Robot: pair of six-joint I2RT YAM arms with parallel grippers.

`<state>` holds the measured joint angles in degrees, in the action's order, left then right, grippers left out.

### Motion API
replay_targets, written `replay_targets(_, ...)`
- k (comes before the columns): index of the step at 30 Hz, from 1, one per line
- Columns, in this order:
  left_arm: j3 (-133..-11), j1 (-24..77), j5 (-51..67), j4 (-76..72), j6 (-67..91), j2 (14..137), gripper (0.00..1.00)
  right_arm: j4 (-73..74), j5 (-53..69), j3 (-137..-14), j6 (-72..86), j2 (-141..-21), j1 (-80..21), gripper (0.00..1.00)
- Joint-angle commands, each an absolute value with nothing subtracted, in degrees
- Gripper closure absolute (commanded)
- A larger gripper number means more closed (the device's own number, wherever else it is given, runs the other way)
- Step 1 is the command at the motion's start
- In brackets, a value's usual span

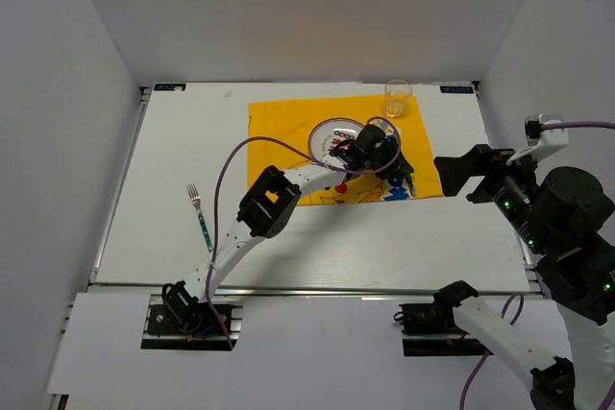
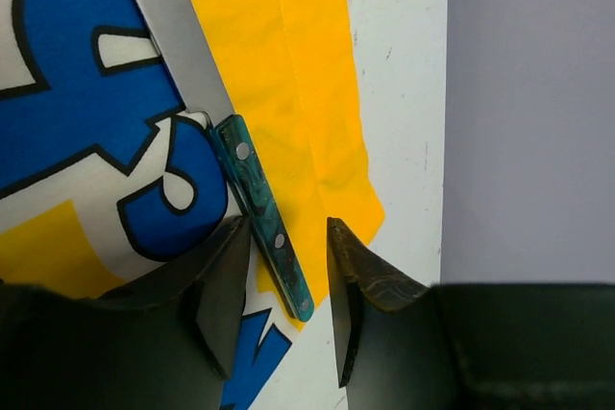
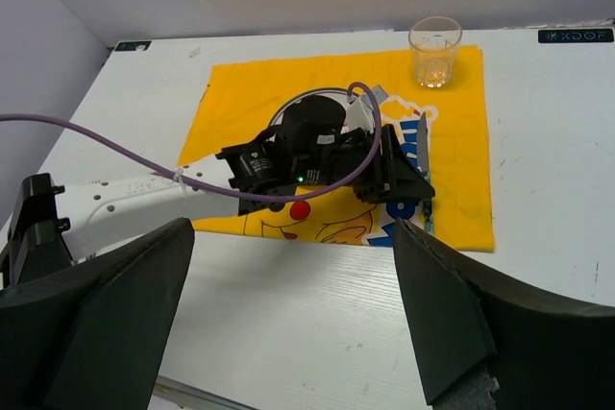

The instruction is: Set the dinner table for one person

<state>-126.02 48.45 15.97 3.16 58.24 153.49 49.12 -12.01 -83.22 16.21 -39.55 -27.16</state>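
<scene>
The white dinner table (image 1: pixel 384 237) carries a yellow Pikachu-print cloth (image 1: pixel 279 127). On the cloth are a white plate (image 1: pixel 327 132) and, at its far right corner, a clear glass (image 1: pixel 398 98). My left gripper (image 1: pixel 399 175) reaches over the cloth to the right of the plate. In the left wrist view it (image 2: pixel 285 237) is open and straddles the teal handle of a knife (image 2: pixel 259 199), which lies flat on the cloth (image 2: pixel 307 74). The knife also shows in the right wrist view (image 3: pixel 424 156). My right gripper (image 1: pixel 452 175) is open and empty, held above the table's right side.
A fork (image 1: pixel 199 210) with a teal handle lies on the bare table at the left. The left arm's purple cable loops over the plate. White walls enclose the table at the back and on both sides. A metal rail runs along the near edge.
</scene>
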Motion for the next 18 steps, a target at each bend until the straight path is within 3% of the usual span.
replay_targets(1, -128.1, 48.3, 15.9, 2.5, 57.3, 152.8, 0.51, 46.4, -13.3, -82.7, 15.3, -38.7, -27.8, 0.11)
replay_targets(18, -127.8, 48.9, 10.5, 11.1, 52.7, 148.7, 0.44, 46.0, -13.4, -82.5, 15.3, -38.7, -28.2, 0.11)
